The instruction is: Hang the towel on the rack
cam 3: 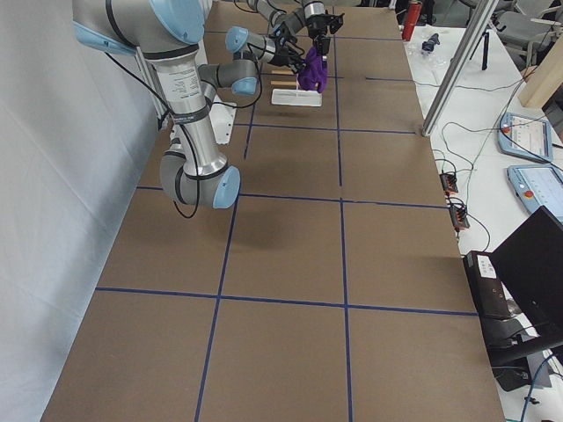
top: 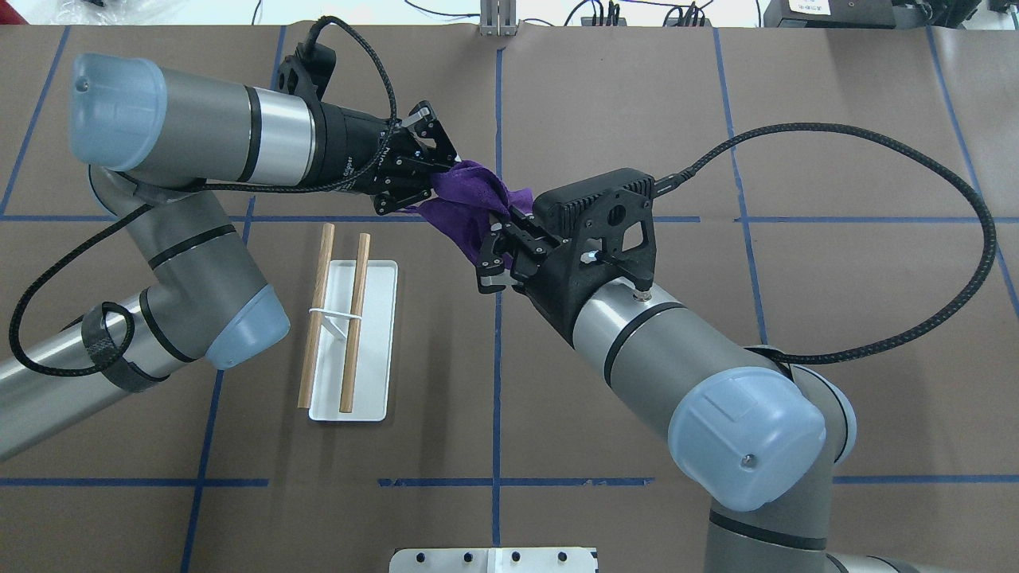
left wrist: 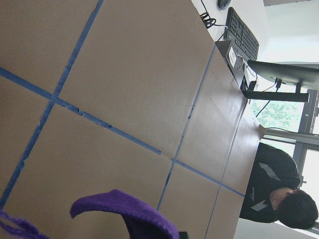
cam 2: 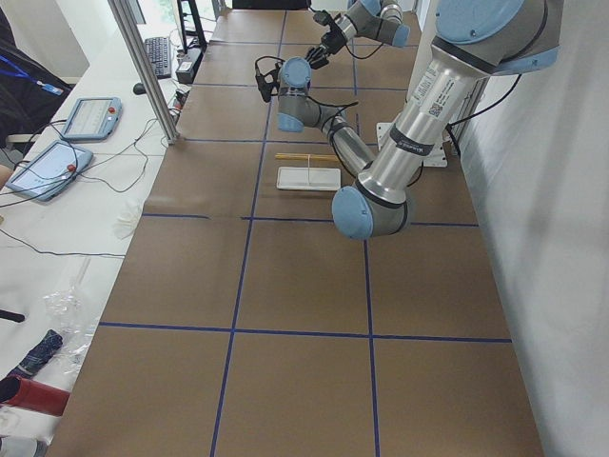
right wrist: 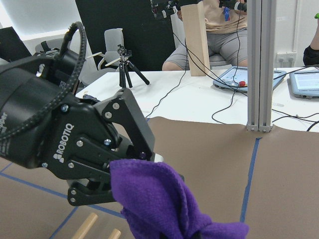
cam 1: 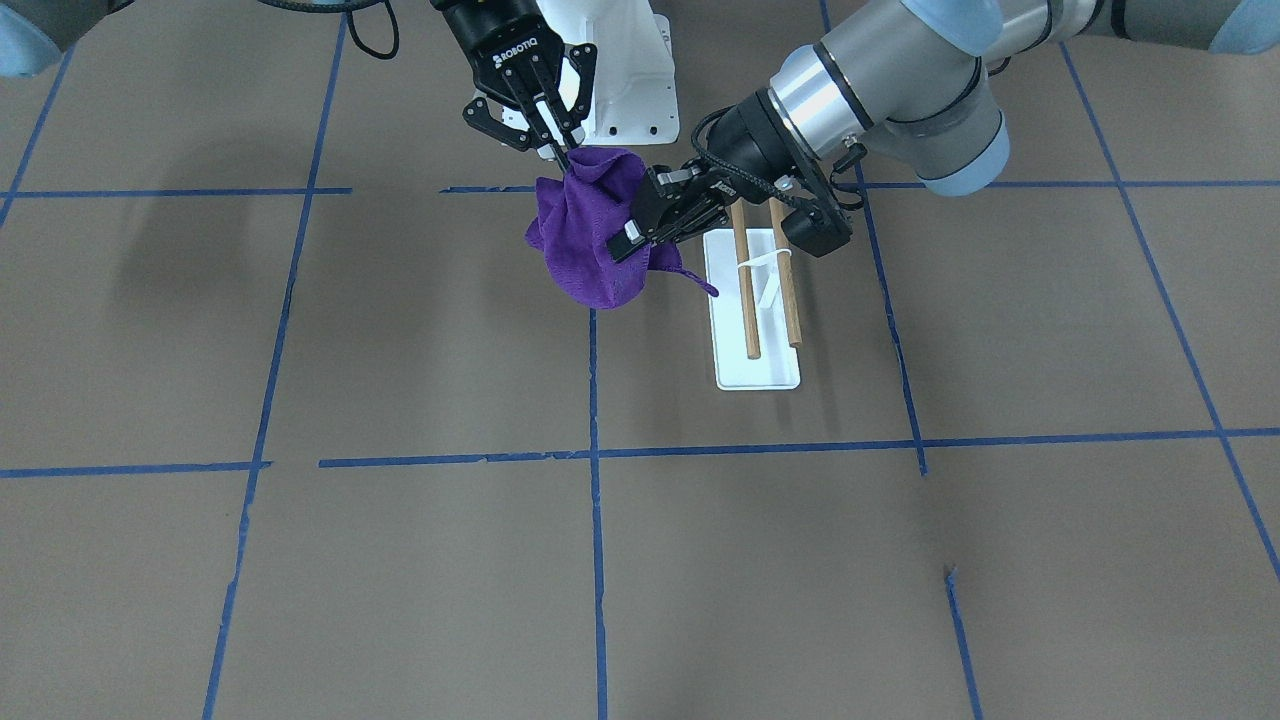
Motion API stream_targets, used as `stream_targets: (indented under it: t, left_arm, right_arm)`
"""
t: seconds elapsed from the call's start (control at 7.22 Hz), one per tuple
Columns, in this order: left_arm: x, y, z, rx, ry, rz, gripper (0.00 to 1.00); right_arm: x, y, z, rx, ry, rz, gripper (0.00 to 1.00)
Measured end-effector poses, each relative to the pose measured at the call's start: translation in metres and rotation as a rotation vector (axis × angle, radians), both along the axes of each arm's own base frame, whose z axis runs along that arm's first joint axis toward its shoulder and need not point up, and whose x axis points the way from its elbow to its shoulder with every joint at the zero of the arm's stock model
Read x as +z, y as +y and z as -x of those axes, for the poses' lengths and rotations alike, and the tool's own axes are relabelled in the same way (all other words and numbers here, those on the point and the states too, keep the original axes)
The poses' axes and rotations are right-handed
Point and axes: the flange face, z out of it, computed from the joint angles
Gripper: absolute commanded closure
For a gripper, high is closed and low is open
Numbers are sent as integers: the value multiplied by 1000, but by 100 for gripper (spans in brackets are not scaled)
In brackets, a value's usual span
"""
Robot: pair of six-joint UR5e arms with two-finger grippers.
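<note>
Purple towel (top: 466, 199) hanging bunched in air, well off edges of desk (top: 716, 358). Left gripper (top: 438, 171) fingers pinching one end, right gripper (cam 1: 557, 150) fingers pinching another. Rack (top: 374, 350) standing bare toward robot-side edge. Lifting seemingly done; draping over rods (top: 356, 278) remaining.

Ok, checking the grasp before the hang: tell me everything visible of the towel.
The towel is purple, fuzzy cloth, bunched and held in the air beside the rack, not on its rods. The right claw pinches its top, and the left claw grips its side. A loose corner trails toward the rack.
</note>
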Motion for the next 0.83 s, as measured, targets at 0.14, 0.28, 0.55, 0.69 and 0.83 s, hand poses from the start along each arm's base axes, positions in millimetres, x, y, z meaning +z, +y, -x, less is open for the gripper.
stream_targets:
  t: [0.14, 0.28, 0.55, 0.69, 0.83]
  left_arm:
    - [0, 0, 1, 1, 0, -1, 100]
    - [1, 1, 1, 2, 0, -2, 100]
    - [1, 1, 3, 6, 0, -3, 100]
    - [0, 1, 5, 5, 1, -5, 100]
    - [-2, 3, 8, 4, 5, -8, 100]
  right_arm:
    - [-1, 0, -2, 0, -6, 0, 0]
    - [-1, 0, -4, -1, -7, -2, 0]
    - [7, 0, -13, -2, 18, -9, 0]
    - [22, 4, -27, -5, 48, -15, 0]
    - [40, 10, -47, -20, 86, -26, 0]
